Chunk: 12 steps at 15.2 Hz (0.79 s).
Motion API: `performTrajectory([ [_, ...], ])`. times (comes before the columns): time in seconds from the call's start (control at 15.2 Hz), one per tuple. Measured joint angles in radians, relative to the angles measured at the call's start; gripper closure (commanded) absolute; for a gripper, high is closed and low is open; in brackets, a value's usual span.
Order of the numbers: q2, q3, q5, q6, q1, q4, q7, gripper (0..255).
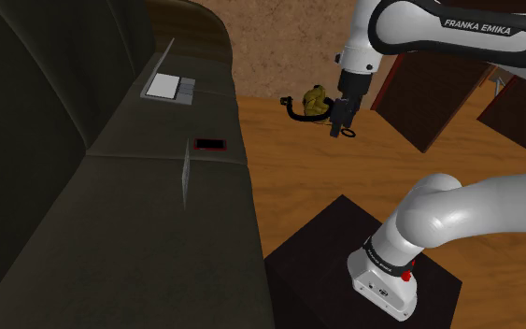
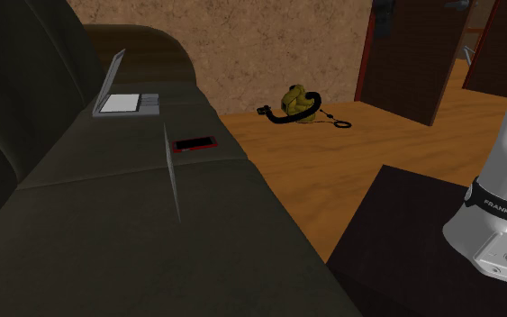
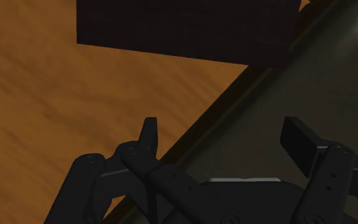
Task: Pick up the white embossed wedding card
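The card looks like a thin pale grey sliver standing on edge on the dark sofa seat, near the seam between two cushions. My black gripper hangs high over the wooden floor, well off the sofa's front edge toward the shoulder view's right, far from the card. In the wrist view the gripper is open with nothing between its fingers; below it lie the floor, the sofa's edge and the dark stand.
A flat red-framed black device lies just behind the card. An open laptop-like thing sits farther back on the sofa. A yellow object with a black cable lies on the floor. Dark wooden furniture stands behind.
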Motion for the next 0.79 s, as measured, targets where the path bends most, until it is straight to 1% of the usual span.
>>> performTrajectory([
  [0.13,0.007,0.01,0.008,0.007,0.002,-0.001,0.015,0],
  [0.33,0.05,0.069,0.055,0.044,0.014,0.0,0.103,0],
  [0.79,0.231,0.207,0.141,0.139,0.031,0.082,0.329,0],
])
